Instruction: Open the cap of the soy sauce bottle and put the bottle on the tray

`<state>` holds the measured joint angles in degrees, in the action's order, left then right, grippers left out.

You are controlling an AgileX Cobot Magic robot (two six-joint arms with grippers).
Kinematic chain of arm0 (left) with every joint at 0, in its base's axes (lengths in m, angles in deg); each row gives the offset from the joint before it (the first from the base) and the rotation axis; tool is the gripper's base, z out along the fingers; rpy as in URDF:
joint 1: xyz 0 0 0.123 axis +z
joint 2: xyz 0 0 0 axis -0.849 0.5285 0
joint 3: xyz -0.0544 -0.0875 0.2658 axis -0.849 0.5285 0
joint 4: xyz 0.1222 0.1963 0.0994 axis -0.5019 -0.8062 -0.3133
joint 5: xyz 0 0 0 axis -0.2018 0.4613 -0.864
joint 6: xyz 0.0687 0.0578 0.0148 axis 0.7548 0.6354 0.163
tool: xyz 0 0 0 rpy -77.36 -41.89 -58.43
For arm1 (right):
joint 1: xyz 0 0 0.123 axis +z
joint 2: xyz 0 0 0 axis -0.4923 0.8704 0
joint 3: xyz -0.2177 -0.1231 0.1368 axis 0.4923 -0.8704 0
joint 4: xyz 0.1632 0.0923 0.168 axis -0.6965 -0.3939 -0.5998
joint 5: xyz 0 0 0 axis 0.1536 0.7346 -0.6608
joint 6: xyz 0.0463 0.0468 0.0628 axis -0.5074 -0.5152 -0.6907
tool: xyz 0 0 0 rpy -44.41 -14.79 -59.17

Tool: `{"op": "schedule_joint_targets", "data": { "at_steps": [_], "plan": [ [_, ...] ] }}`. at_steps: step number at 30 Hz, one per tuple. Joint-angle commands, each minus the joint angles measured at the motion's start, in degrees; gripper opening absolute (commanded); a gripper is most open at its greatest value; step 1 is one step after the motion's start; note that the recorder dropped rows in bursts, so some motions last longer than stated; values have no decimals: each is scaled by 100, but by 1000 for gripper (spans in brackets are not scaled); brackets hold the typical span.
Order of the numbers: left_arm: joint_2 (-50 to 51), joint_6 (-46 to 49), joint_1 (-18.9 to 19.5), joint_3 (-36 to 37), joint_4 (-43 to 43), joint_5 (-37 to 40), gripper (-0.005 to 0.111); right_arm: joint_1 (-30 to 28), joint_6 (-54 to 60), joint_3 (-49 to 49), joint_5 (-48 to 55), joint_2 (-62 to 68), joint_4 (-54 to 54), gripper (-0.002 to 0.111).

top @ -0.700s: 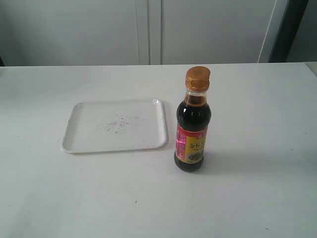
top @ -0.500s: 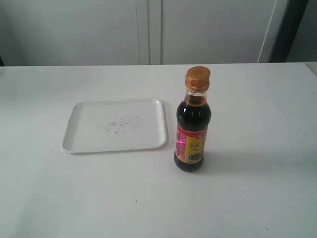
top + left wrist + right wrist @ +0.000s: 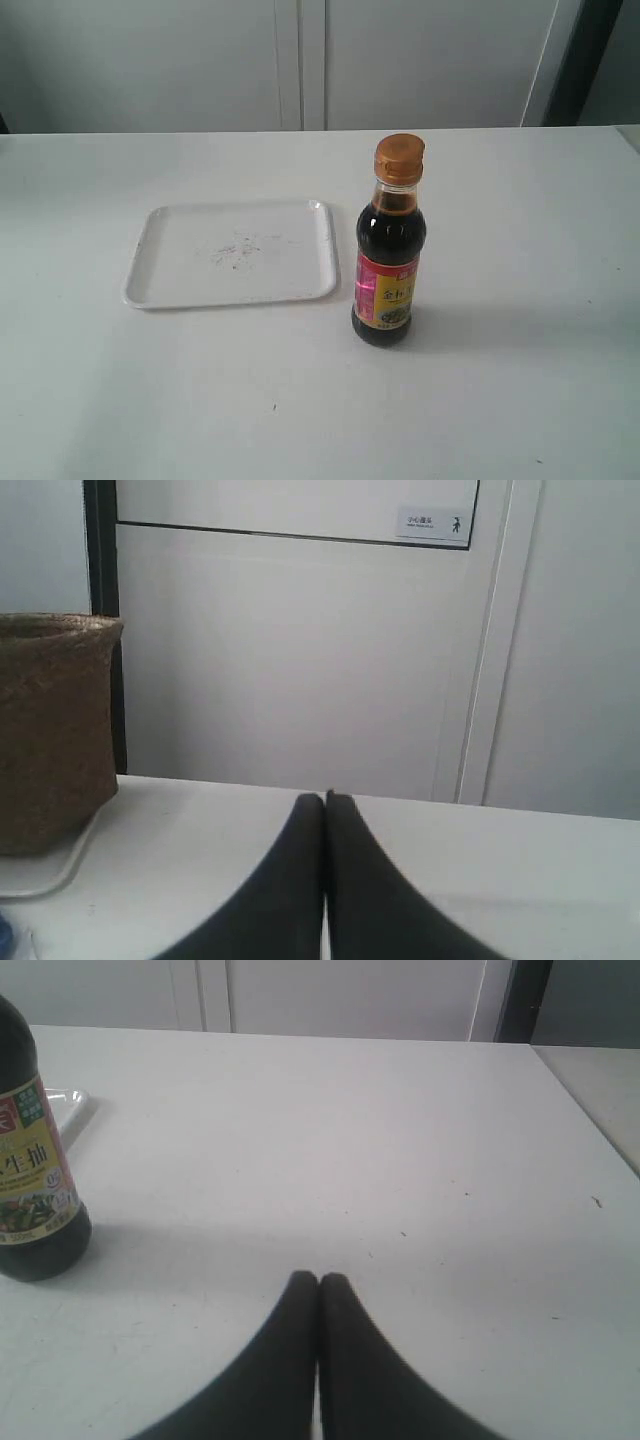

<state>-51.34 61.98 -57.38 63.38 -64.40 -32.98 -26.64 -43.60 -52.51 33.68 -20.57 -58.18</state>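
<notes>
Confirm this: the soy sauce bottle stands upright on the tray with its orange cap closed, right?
No. The soy sauce bottle stands upright with its cap closed, but on the table beside the tray, not on it; the exterior view shows this.

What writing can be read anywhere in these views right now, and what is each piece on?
"生抽": large dark characters on the yellow label of the soy sauce bottle, right wrist view.
Small print in the red and green patches above them: too small to read.
Small white sign on the wall panel, left wrist view: tiny text beside a figure pictogram, unreadable.
Cap and tray: no writing visible.
</notes>
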Motion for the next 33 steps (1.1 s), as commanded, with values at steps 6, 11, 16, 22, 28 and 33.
{"op": "schedule_joint_targets", "data": {
  "at_steps": [6, 11, 16, 22, 28, 33],
  "plan": [
    [2448, -3407, -42, -920, -3887, -2339, 0, 6, 23, -24, -15, -32, 39, 0],
    [3634, -3899, -42, -1378, -4717, -3160, 0, 6, 23, -24, -15, -32, 39, 0],
    [4274, -4094, -42, -1585, -5121, -3451, 0, 6, 23, -24, -15, -32, 39, 0],
    [4731, -4108, -476, -1847, -5455, -3649, 0, 6, -25, -24, -15, -32, 39, 0],
    [5202, -3959, -1175, -2231, -5512, -3591, 0, 6, -72, -24, -15, -32, 39, 0],
    [5560, -3970, -1621, -2491, -5512, -3787, 0, 6, -72, -24, -15, -32, 39, 0]
  ]
}}
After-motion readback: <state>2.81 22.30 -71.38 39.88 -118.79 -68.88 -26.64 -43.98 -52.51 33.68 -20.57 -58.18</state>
